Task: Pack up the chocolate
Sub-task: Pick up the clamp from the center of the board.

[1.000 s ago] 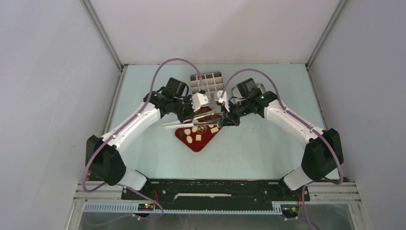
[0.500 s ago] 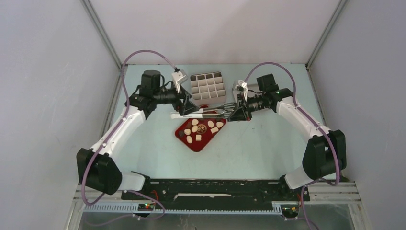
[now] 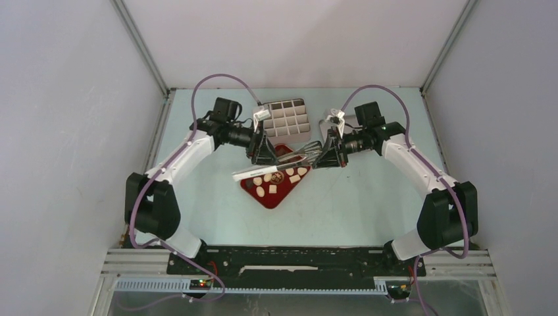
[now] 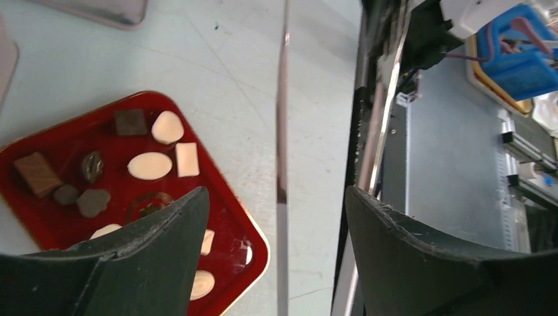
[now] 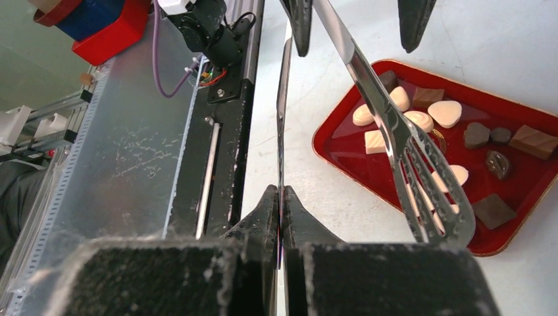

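Chocolate (image 3: pixel 276 179) is lying in small dark-brown and cream pieces on a red tray (image 3: pixel 266 199), which is sitting mid-way across the pale surface (image 3: pixel 342 204).

Both arms are reaching forward from the near edge and bending inward at the elbow, so their wrists are facing each other over the tray's far side. The left arm (image 3: pixel 187 153) is running up the left side, its forearm turning toward the centre and tilting down. The right arm (image 3: pixel 411 158) is mirroring that pose from the right.

A white compartment box (image 3: pixel 285 118) is standing at the far side, just beyond the tray.

Metal tongs (image 3: pixel 276 164) are hanging above the tray between the two wrists, with the slotted heads at the right and the pale handle end at the left.

The right pincer (image 3: pixel 327 158) is pressing its fingers together on one thin blade of the tongs, seen edge-on in the right wrist view (image 5: pixel 281 197), while the other blade's slotted head (image 5: pixel 421 178) is hovering over the pieces.

The left pincer (image 3: pixel 266 153) is standing spread; in the left wrist view (image 4: pixel 273 197) a tong blade (image 4: pixel 283 131) is passing between its fingers without touching either, and the chocolate (image 4: pixel 150 166) is showing below left.
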